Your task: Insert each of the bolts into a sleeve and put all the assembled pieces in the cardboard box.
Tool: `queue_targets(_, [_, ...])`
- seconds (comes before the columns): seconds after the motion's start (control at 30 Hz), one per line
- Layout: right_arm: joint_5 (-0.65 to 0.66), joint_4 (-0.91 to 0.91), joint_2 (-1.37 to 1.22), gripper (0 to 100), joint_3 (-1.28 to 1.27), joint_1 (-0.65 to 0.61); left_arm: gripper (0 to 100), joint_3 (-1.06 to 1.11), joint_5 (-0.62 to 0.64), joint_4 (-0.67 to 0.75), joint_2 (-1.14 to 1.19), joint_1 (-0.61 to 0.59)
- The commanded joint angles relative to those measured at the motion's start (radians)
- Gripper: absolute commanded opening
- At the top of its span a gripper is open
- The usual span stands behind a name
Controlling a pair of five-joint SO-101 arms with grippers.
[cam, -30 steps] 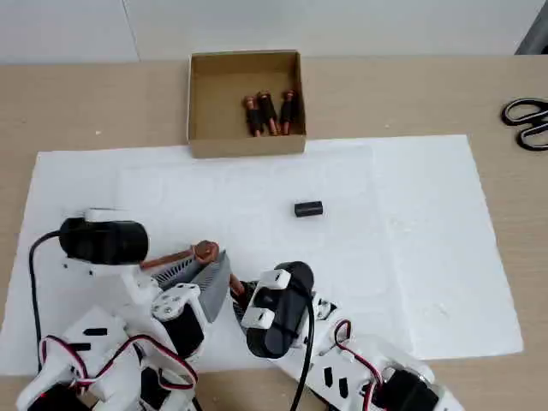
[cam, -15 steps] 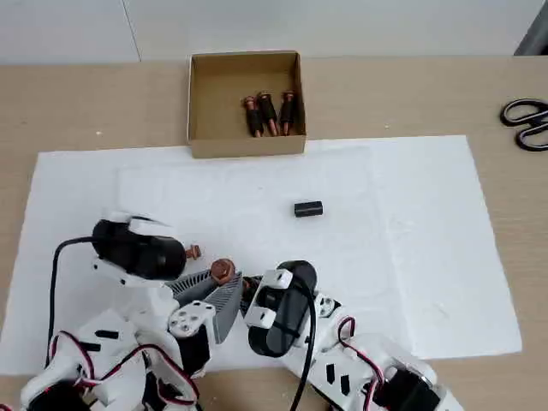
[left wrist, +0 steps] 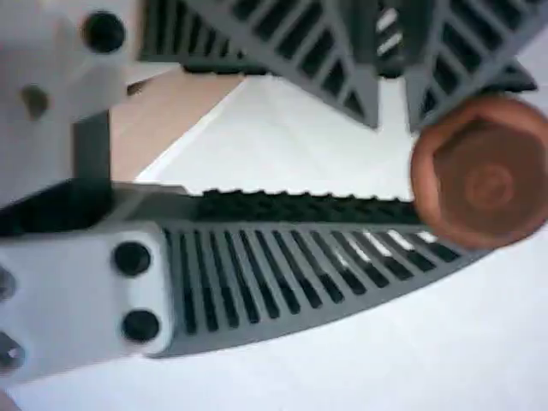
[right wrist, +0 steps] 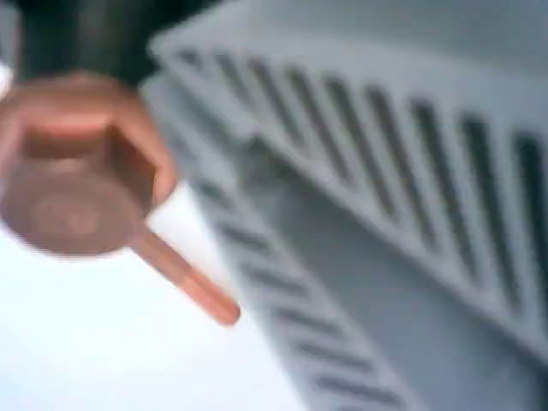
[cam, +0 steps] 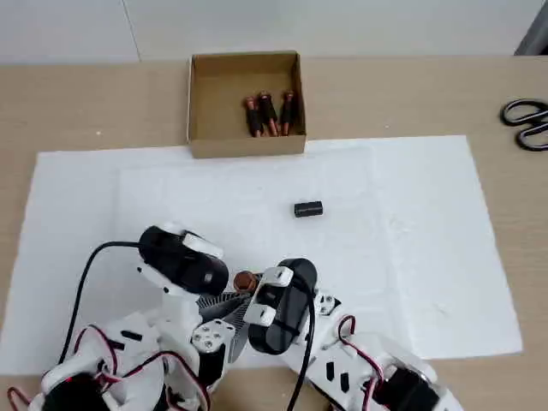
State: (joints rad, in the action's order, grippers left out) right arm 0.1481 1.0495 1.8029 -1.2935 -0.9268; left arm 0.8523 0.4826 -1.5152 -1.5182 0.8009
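Note:
A copper bolt (cam: 246,281) sits in my left gripper (cam: 231,301), which is shut on it near the front edge of the white sheet. Its hexagonal head (left wrist: 479,171) shows at the tip of the ribbed grey finger (left wrist: 291,274). My right arm (cam: 282,308) stands right beside it, almost touching. The bolt head (right wrist: 73,193) looms close in the right wrist view, with a thin copper shank (right wrist: 193,287) below it. A black sleeve (cam: 308,209) lies alone mid-sheet. The cardboard box (cam: 199,103) at the back holds three assembled pieces (cam: 270,113).
A white sheet (cam: 411,231) covers the table's middle. Black scissors (cam: 527,122) lie at the far right edge of the wooden table. Both arm bases crowd the front edge.
My left arm has swung to the right with the bolt, bringing its head up against the right arm. The right arm, sleeve and box have stayed put.

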Motion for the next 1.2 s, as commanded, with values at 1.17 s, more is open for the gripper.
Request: queue_targets(1.17, [0.02, -0.031, 0.007, 0.4, -0.003, 0.159, 20, -0.206, -0.008, 0.126, 0.092, -0.474])
